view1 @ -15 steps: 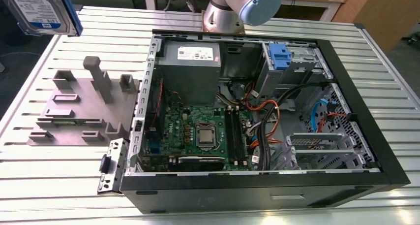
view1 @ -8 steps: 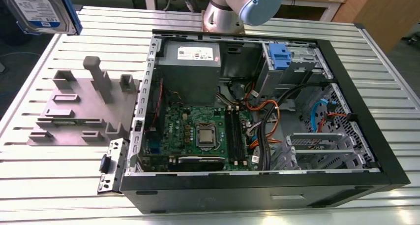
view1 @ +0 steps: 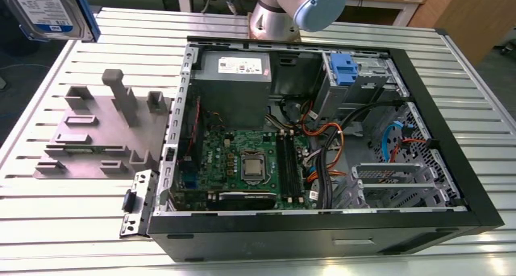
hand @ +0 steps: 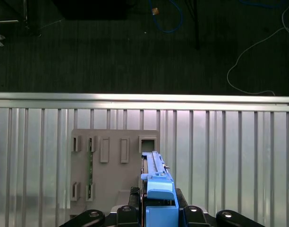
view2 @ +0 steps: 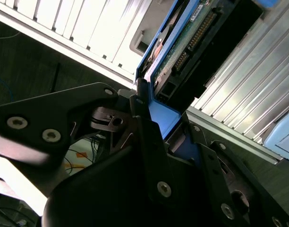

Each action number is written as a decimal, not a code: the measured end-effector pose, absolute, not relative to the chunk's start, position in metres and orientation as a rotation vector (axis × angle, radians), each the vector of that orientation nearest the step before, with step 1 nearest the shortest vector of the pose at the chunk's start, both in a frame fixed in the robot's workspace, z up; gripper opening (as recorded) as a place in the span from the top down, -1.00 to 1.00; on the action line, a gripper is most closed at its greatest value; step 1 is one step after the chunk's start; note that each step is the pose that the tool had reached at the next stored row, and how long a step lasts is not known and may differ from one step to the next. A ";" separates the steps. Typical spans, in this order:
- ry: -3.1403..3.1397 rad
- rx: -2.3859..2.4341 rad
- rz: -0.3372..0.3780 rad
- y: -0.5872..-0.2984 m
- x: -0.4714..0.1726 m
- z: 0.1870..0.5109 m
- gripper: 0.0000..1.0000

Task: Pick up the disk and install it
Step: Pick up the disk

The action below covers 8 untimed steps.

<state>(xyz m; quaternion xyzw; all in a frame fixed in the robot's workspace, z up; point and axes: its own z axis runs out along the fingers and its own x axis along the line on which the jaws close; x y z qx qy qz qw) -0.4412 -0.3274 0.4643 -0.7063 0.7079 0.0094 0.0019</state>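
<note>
- Our gripper [view2: 164, 124] is clamped tight on the disk [view2: 182, 42]. In the second wrist view its black fingers [view2: 143, 127] squeeze the blue side rail from both sides.
- In the exterior view the disk [view1: 50, 10] is up in the air at the upper corner on the exterior view's left, label facing us, clear of the slotted aluminium table [view1: 81, 227].
- The first wrist view has us looking along the disk edge-on, with the grey slotted fixture [hand: 111, 161] lying on the table beyond it.
- The open computer case [view1: 322, 227] lies on the table well apart from the disk. Its motherboard [view1: 241, 161] is exposed, and a blue plastic clip [view1: 342, 67] stands by the drive bay, near the grey power supply [view1: 234, 77].
</note>
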 end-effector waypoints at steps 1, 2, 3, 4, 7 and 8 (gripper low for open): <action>2.221 -2.216 0.030 -0.327 -0.441 0.465 0.27; 2.221 -2.216 0.030 -0.327 -0.441 0.465 0.27; 2.221 -2.216 0.030 -0.327 -0.441 0.465 0.27; 2.221 -2.216 0.030 -0.327 -0.441 0.466 0.27; 2.221 -2.216 0.030 -0.327 -0.441 0.467 0.27; 2.221 -2.216 0.030 -0.327 -0.441 0.467 0.27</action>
